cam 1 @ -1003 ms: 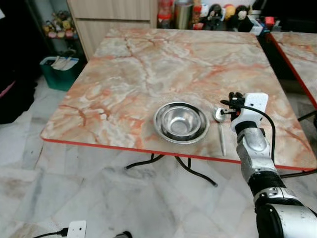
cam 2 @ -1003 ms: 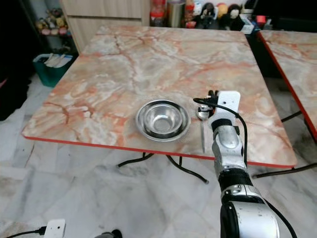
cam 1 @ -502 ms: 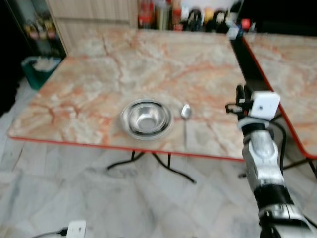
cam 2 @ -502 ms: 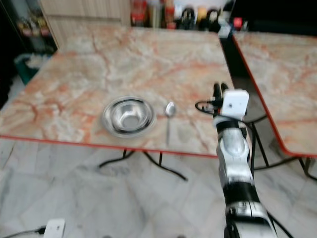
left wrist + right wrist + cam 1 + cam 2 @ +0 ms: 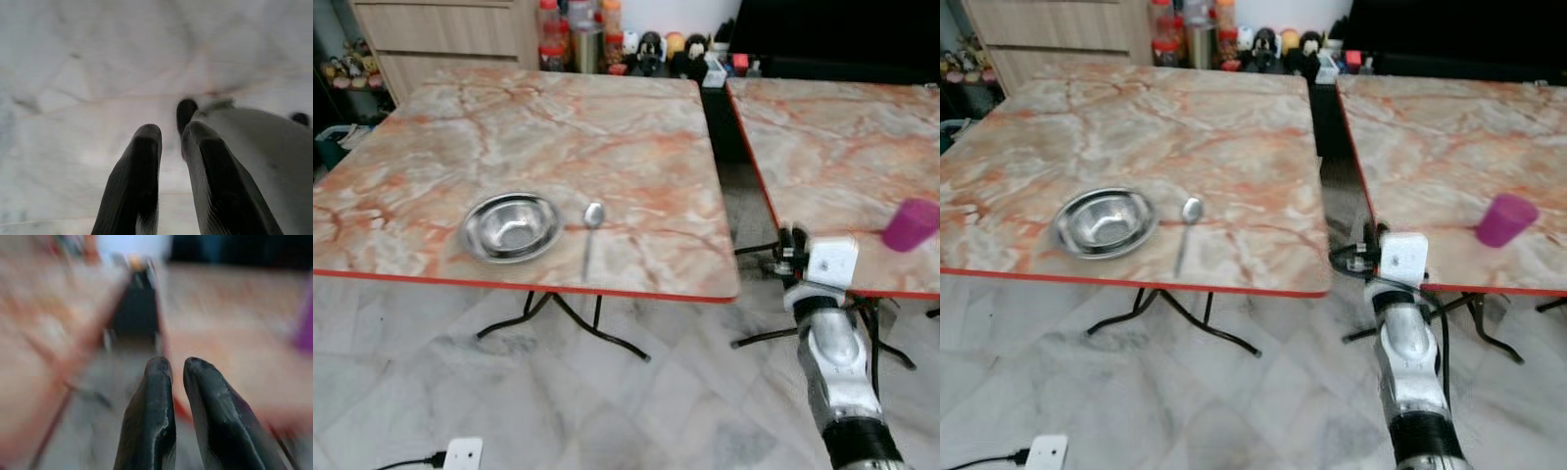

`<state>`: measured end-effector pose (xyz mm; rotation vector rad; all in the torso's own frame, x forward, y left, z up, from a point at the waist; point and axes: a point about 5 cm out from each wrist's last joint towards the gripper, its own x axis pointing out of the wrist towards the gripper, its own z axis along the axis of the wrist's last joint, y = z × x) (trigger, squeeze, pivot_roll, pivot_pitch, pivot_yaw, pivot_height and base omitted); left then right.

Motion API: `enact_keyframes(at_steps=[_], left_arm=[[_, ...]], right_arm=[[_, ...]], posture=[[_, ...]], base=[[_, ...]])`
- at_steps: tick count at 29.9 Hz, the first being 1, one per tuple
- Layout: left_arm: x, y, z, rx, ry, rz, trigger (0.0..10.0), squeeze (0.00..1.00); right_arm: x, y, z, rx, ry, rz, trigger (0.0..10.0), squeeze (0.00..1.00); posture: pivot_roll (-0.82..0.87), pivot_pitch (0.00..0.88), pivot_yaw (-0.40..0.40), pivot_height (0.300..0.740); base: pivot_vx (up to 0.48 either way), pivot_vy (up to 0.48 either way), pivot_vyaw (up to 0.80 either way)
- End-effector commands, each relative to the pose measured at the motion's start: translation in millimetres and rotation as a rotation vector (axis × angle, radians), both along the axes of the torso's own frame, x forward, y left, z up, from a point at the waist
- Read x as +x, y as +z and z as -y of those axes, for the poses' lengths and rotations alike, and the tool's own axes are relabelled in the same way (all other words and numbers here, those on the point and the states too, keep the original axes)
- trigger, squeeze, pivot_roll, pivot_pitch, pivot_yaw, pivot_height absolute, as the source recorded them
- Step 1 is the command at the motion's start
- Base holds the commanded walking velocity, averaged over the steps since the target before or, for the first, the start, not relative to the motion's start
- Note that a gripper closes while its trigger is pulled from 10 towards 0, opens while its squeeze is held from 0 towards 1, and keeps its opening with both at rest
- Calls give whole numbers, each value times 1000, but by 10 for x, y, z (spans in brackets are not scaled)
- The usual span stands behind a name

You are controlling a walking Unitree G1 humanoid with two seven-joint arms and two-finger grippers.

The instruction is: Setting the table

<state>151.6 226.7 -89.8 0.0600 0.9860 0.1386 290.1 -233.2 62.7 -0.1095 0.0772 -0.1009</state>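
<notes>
Bowl: the steel bowl (image 5: pixel 510 226) sits near the front edge of the near table (image 5: pixel 636 137), where someone sitting down would reach it; I judge this place to be set.
Spoon: the spoon (image 5: pixel 590 235) lies just to the right of the bowl, apart from it, with its handle toward the table's front edge, the usual way beside a dish.
Cup: a purple cup (image 5: pixel 1505 219) stands upright near the front edge of the second table (image 5: pixel 1449 127), to my right; I judge it the next piece for the setting, though that is only a guess from the task.
Right hand: my right hand (image 5: pixel 177 374) is raised in front of me, over the gap between the two tables, low by the second table's front edge. Its two fingers lie nearly together, a thin gap between them, and they hold nothing. Its wrist view is blurred, with a purple smear at one edge.
Left hand: my left hand (image 5: pixel 168 134) hangs idle over the marble floor (image 5: pixel 431 392), fingers narrow with a small gap, empty.
Change from a second ago: then my right hand hung just over the spoon's bowl end; now it is well clear of the spoon. The whole view has swung right, so bowl and spoon sit further left in it and the cup has come into sight; they themselves look to lie as they did.
</notes>
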Motion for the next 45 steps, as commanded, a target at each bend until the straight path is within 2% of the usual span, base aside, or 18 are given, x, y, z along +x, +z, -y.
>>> enact_keyframes(at_steps=[1, 6, 10, 12, 20, 23, 26, 29, 36, 42, 45], left_arm=[[-62, -18, -33, 5, -1, -25, 10000, 0], [-56, -16, -34, 6, -1, -24, 10000, 0], [-48, -13, -34, 6, 2, -21, 10000, 0], [-40, -10, -34, 6, 6, -18, 10000, 0], [-28, -7, -34, 5, 14, -15, 10000, 0], [-27, -6, -32, 5, 15, -15, 10000, 0], [-21, -4, -38, 9, 20, -15, 10000, 0], [-29, -7, -44, 17, 19, -27, 10000, 0], [-30, -8, -37, -5, 45, -13, 10000, 0], [-41, -14, -29, -8, 50, -16, 10000, 0], [-48, -19, -19, -10, 48, -21, 10000, 0]], right_arm=[[18, -23, -7, 10, -4, -20, 10000, 0], [-106, -352, 61, 38, -49, -182, 10000, 0], [-148, -472, 86, 69, -74, -251, 10000, 0], [-172, -577, 80, 125, -84, -319, 10000, 0], [-358, -882, 68, 117, -125, -562, 10000, 0], [-367, -898, 68, 114, -125, -576, 10000, 0], [-568, -1091, -7, 177, -129, -696, 10000, 0], [-661, -1168, -36, 193, -126, -756, 10000, 0], [-725, -1238, -142, 235, -120, -797, 10000, 0], [-741, -1262, -200, 223, -95, -821, 10000, 0], [-772, -1294, -269, 191, -45, -853, 10000, 0]], posture=[[1, 63, -26, 736], [-3, 73, -25, 736], [-4, 89, -25, 736], [-8, 96, -22, 736], [-2, 108, -21, 736], [-2, 108, -21, 736], [-2, 116, -18, 736], [-3, 121, -17, 736], [1, 130, -17, 736], [4, 131, -22, 736], [4, 130, -25, 736]], base=[[0, -394, 0], [0, -392, 0], [0, -368, 0], [0, -356, 0], [0, -179, 0], [0, 0, 0], [0, 0, 0], [0, 0, 0], [0, 0, 0], [160, 0, 0], [387, 0, 0]])
